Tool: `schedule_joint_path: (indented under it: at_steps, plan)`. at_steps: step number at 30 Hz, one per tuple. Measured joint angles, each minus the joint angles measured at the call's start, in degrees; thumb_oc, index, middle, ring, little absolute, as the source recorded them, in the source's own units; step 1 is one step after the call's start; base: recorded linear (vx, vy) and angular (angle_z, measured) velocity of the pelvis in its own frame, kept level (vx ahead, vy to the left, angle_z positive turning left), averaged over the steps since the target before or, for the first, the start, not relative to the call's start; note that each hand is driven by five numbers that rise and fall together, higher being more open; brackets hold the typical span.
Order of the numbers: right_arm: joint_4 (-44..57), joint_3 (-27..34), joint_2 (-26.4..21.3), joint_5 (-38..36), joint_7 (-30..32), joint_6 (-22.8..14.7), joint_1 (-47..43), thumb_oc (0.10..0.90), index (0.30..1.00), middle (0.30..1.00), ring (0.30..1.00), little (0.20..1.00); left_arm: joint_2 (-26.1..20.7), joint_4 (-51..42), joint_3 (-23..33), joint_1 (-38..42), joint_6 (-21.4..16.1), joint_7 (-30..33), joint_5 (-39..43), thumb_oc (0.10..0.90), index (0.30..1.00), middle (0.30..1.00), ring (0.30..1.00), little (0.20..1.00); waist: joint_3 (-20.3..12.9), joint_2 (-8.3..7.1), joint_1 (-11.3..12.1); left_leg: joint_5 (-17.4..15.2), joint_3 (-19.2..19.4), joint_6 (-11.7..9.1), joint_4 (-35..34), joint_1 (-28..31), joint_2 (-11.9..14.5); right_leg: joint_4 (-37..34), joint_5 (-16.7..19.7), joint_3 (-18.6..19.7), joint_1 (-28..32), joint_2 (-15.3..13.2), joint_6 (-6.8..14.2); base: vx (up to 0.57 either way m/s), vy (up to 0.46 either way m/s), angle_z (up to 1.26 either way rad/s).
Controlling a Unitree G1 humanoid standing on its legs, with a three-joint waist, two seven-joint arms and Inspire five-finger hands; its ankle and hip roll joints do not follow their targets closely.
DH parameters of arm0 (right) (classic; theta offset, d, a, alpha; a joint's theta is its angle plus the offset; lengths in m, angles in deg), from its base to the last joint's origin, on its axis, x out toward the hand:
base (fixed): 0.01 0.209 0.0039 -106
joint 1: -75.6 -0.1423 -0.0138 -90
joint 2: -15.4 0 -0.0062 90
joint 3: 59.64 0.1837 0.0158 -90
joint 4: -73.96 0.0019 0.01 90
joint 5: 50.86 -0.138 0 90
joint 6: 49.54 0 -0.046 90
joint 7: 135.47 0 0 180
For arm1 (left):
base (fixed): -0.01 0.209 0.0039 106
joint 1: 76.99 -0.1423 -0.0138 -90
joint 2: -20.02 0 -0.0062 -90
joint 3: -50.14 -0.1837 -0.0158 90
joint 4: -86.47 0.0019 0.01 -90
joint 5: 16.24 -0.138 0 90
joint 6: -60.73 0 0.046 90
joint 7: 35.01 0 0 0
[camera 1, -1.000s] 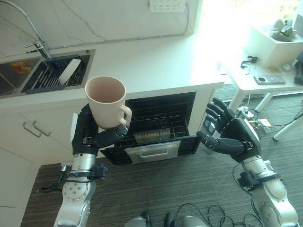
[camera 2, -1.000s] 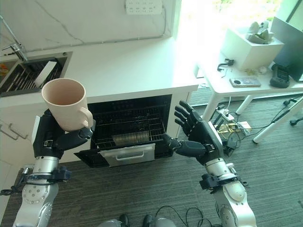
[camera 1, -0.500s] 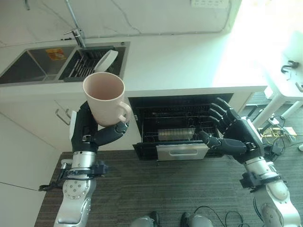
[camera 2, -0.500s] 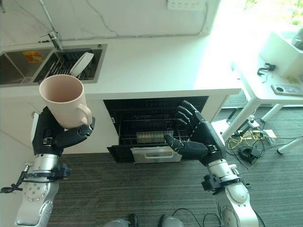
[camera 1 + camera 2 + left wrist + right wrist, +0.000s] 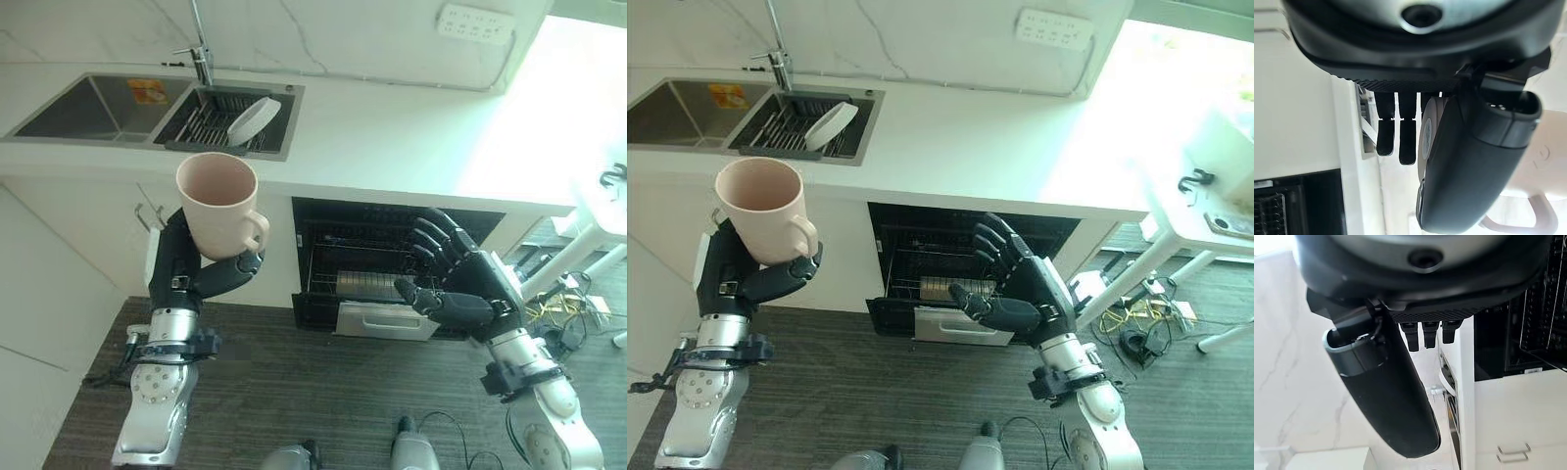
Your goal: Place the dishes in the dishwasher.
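A pale pink mug point(image 5: 219, 205) stands upright in my left hand point(image 5: 191, 271), whose fingers and thumb curl round its lower body, with the handle point(image 5: 1518, 215) toward the dishwasher. The hand holds it at chest height, left of the open dishwasher point(image 5: 392, 259). Inside, a dark wire rack point(image 5: 950, 269) is pulled partly out above the lowered door point(image 5: 384, 321). My right hand point(image 5: 456, 289) hovers in front of the dishwasher opening, fingers spread and holding nothing. A white plate point(image 5: 253, 119) leans in the sink's drying rack point(image 5: 211, 122).
The white counter point(image 5: 411, 137) runs above the dishwasher. A double sink point(image 5: 93, 98) with a tap point(image 5: 201, 54) sits at the far left. White cabinet doors point(image 5: 69, 255) lie below it. A white table point(image 5: 1205, 211) with cables beneath stands at the right. Dark floor point(image 5: 323, 392) lies in front.
The camera has swung, shifting the counter and dishwasher rightward and showing more sink. Both hands keep their poses, the left still holding the mug.
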Motion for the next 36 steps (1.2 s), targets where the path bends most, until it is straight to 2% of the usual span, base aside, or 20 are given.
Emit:
schedule_joint_path:
  at_steps: [1, 2, 3, 4, 5, 6, 7, 8, 9, 11, 13, 15, 16, 18, 20, 21, 25, 27, 31, 36]
  plan:
    - [-0.5, -0.2, -0.2, -0.3, 0.2, 0.0, -1.2, 0.8, 0.9, 0.9, 0.9, 0.9, 0.3, -0.4, -0.3, -0.5, 0.0, 0.6, 0.1, 0.4, 0.3, 0.3, 0.3, 0.3, 0.0, 0.27, 0.1, -0.3, -1.2, -1.7, 0.2, 0.1, 1.3, 0.0, 2.1, -1.3, 0.3, 0.9, -0.4, 0.28, -0.625, 0.09]
    - [-1.5, -1.1, -0.5, -0.3, 0.7, 0.7, -3.2, 0.8, 0.9, 0.9, 0.9, 0.9, 0.2, -0.5, -0.2, -0.8, 0.2, 1.0, 0.5, 0.4, 0.3, 0.3, 0.3, 0.3, 0.0, 0.46, 0.7, -0.3, -0.8, -2.6, -0.4, 1.0, 3.2, 1.1, 1.3, -3.4, 0.2, 1.9, -1.5, 0.31, -0.694, -0.08]
    - [-1.9, -1.9, -1.4, -0.3, 1.4, 1.4, -4.9, 0.8, 0.9, 0.9, 0.9, 0.9, 0.1, -1.4, -0.3, -1.0, 0.6, 1.7, 0.5, 0.4, 0.3, 0.3, 0.3, 0.3, -0.1, 0.94, 0.8, 1.8, -1.1, -6.1, -4.5, 3.8, 7.2, 1.9, -0.4, -5.8, 1.1, 6.2, -4.5, 0.31, -0.691, -0.15]
    - [-1.6, -1.7, -2.2, -0.3, 1.6, 1.4, -5.0, 0.8, 0.9, 0.9, 0.9, 0.9, 0.1, -2.2, -0.5, -0.8, 0.9, 1.7, 0.5, 0.4, 0.3, 0.3, 0.3, 0.3, 0.0, 1.0, 0.7, 2.7, 0.3, -7.3, -4.2, 3.6, 9.2, 1.9, -1.1, -6.0, 1.5, 8.0, -6.0, 0.25, -0.533, -0.08]
    - [-1.8, -1.6, -2.7, -0.3, 1.9, 1.5, -5.1, 0.8, 0.9, 0.9, 0.9, 0.9, -0.1, -2.5, -0.8, -0.8, 1.0, 1.6, 0.5, 0.4, 0.3, 0.3, 0.3, 0.3, -0.1, 0.95, 0.8, 3.8, 2.0, -7.6, -4.1, 3.9, 10.8, 2.5, -1.9, -6.8, 1.8, 9.1, -7.4, 0.16, -0.274, 0.08]
    - [-1.8, -1.4, -3.2, -0.4, 2.4, 1.5, -5.0, 0.8, 0.9, 0.9, 0.9, 0.9, -0.1, -2.8, -1.2, -0.8, 1.3, 1.6, 0.5, 0.4, 0.3, 0.3, 0.3, 0.3, -0.1, 0.71, 0.7, 5.3, 3.4, -7.0, -4.2, 4.0, 11.9, 3.1, -3.0, -7.3, 1.9, 9.8, -8.6, 0.13, -0.188, 0.08]
    - [-1.9, -1.0, -3.8, -0.4, 2.7, 1.5, -5.0, 0.8, 0.9, 0.9, 0.9, 0.9, -0.1, -2.8, -1.6, -0.9, 1.6, 1.6, 0.5, 0.4, 0.3, 0.3, 0.3, 0.3, 0.0, 0.38, 0.7, 7.2, 4.8, -5.4, -5.0, 4.7, 12.1, 3.9, -4.1, -7.9, 1.8, 9.7, -9.7, 0.12, -0.123, 0.11]
    - [-2.3, -0.5, -4.1, -0.5, 2.8, 1.5, -5.0, 0.8, 0.9, 0.9, 0.9, 0.9, -0.1, -2.8, -2.2, -1.1, 1.7, 1.6, 0.5, 0.4, 0.3, 0.3, 0.3, 0.3, 0.0, 0.43, 0.5, 8.9, 5.8, -4.5, -5.4, 5.0, 12.1, 4.7, -4.6, -8.1, 2.0, 9.6, -10.3, 0.16, -0.04, 0.09]
    - [-2.6, 0.2, -3.9, -0.9, 3.4, 1.5, -4.4, 0.8, 0.9, 0.9, 0.9, 0.9, -0.1, -2.8, -3.2, -1.3, 1.7, 0.7, 0.5, 0.4, 0.3, 0.3, 0.3, 0.3, 0.0, 0.53, 0.1, 8.1, 7.5, -6.1, -5.1, 4.5, 11.3, 4.1, -4.8, -8.2, 2.7, 9.6, -10.4, 0.14, 0.015, 0.19]
    - [-2.7, 0.0, -3.7, -0.9, 3.5, 1.8, -4.4, 0.8, 0.9, 0.9, 0.9, 0.9, 0.0, -2.8, -3.2, -1.6, 1.6, 0.3, 0.4, 0.4, 0.3, 0.3, 0.3, 0.3, 0.2, 0.86, -1.1, 5.4, 6.2, -7.0, -5.0, 2.6, 9.4, 2.9, -4.7, -8.3, 3.5, 10.2, -10.5, 0.06, 0.06, 0.16]
    - [-2.7, -0.3, -3.7, -0.9, 3.5, 2.4, -4.1, 0.8, 0.9, 0.9, 0.9, 0.9, 0.1, -2.6, -3.2, -1.4, 1.6, 0.3, 0.4, 0.4, 0.3, 0.3, 0.3, 0.3, 0.6, 1.76, -1.0, 5.2, 5.8, -7.0, -4.9, 0.6, 10.4, 1.6, -4.6, -10.0, 4.8, 12.1, -10.7, 0.03, 0.09, 0.05]
    - [-2.7, -1.1, -3.7, -0.9, 3.5, 2.4, -4.3, 0.8, 0.9, 0.9, 0.9, 0.9, 0.1, -2.4, -3.4, -0.5, 1.5, 0.5, 0.3, 0.4, 0.3, 0.3, 0.3, 0.3, 0.7, 2.1, -1.3, 5.2, 3.3, -7.0, -5.2, -1.4, 11.1, 0.3, -4.4, -10.5, 5.0, 13.6, -11.0, 0.08, 0.22, -0.02]
    - [-2.8, -1.8, -4.0, -1.6, 3.0, 2.7, -4.3, 0.8, 0.9, 0.9, 0.9, 0.9, 0.1, 0.1, -5.2, 1.7, 1.5, 0.8, -0.6, 0.4, 0.3, 0.3, 0.3, 0.3, 0.6, 2.67, -2.1, 5.1, 1.9, -6.9, -4.7, -0.9, 11.0, -0.7, -4.3, -10.0, 5.5, 14.4, -11.0, 0.09, 0.253, -0.1]
    - [-2.8, -1.7, -4.4, -3.8, 2.5, 2.7, -4.4, 0.8, 0.9, 0.9, 0.9, 0.9, 0.1, 3.0, -7.7, 4.6, 1.5, 0.8, -2.2, 0.4, 0.3, 0.3, 0.3, 0.3, 0.6, 3.39, -3.1, 4.9, 2.1, -6.5, -4.8, 0.8, 11.1, -0.5, -4.1, -10.2, 5.2, 14.6, -10.9, 0.08, 0.165, -0.03]
    - [-2.7, -1.7, -4.1, -7.0, 2.5, 2.7, -5.2, 0.8, 0.9, 0.9, 0.9, 0.9, 0.1, 4.4, -10.5, 6.8, 1.5, 0.6, -4.0, 0.4, 0.3, 0.3, 0.3, 0.3, 0.5, 3.86, -3.7, 4.7, 2.6, -6.9, -6.1, 2.7, 11.4, 1.1, -4.2, -10.2, 3.8, 14.2, -11.2, 0.06, 0.124, -0.01]
    - [-2.7, -1.7, -3.8, -7.6, 2.4, 2.7, -5.3, 0.8, 0.9, 0.9, 0.9, 0.9, 0.1, 4.9, -11.2, 7.3, 1.5, 0.4, -4.4, 0.4, 0.3, 0.3, 0.3, 0.3, 0.6, 3.67, -3.7, 5.5, 3.2, -8.2, -6.7, 3.0, 11.0, 1.8, -4.2, -10.1, 3.4, 13.6, -11.4, 0.05, 0.129, 0.0]
    - [-2.5, -4.6, -3.6, -10.9, 2.0, 2.8, -9.5, 0.8, 0.9, 0.9, 0.9, 0.9, 0.1, 6.9, -14.1, 8.0, 1.5, 0.3, -6.5, 0.4, 0.3, 0.3, 0.3, 0.3, 0.5, 3.76, -3.3, 5.7, 5.0, -6.6, -7.0, 3.8, 7.8, 2.2, -3.4, -8.9, 3.2, 10.1, -9.8, 0.03, 0.088, -0.03]
    - [-2.1, -6.7, -2.5, -11.6, 2.3, 2.9, -11.6, 0.8, 0.9, 0.9, 0.9, 0.9, 0.1, 7.1, -14.8, 8.8, 1.6, 0.7, -7.0, 0.4, 0.3, 0.3, 0.3, 0.3, 0.4, 3.77, -1.8, 5.0, 5.5, -5.2, -6.2, 3.8, 6.5, 1.9, -2.7, -8.4, 3.5, 8.8, -9.1, 0.03, 0.094, 0.01]
    - [-1.9, -9.1, -1.6, -11.6, 2.3, 2.9, -13.4, 0.8, 0.9, 0.9, 0.9, 0.9, 0.1, 7.2, -15.9, 10.2, 1.7, 0.9, -8.6, 0.4, 0.3, 0.3, 0.3, 0.3, 0.4, 3.69, -0.3, 4.6, 5.5, -4.4, -6.0, 4.0, 5.6, 1.2, -2.4, -8.5, 4.1, 7.9, -8.2, 0.02, 0.038, 0.05]
    - [-1.9, -9.6, -1.6, -11.6, 3.6, 2.9, -14.6, 0.8, 0.9, 0.9, 0.9, 0.9, 0.1, 8.6, -16.6, 10.7, 1.8, 2.1, -9.5, 0.4, 0.3, 0.3, 0.3, 0.3, 0.2, 3.48, -0.5, 4.3, 5.7, -3.8, -6.3, 4.6, 5.1, 0.3, -2.0, -8.3, 4.8, 7.6, -7.7, 0.0, 0.0, -0.01]
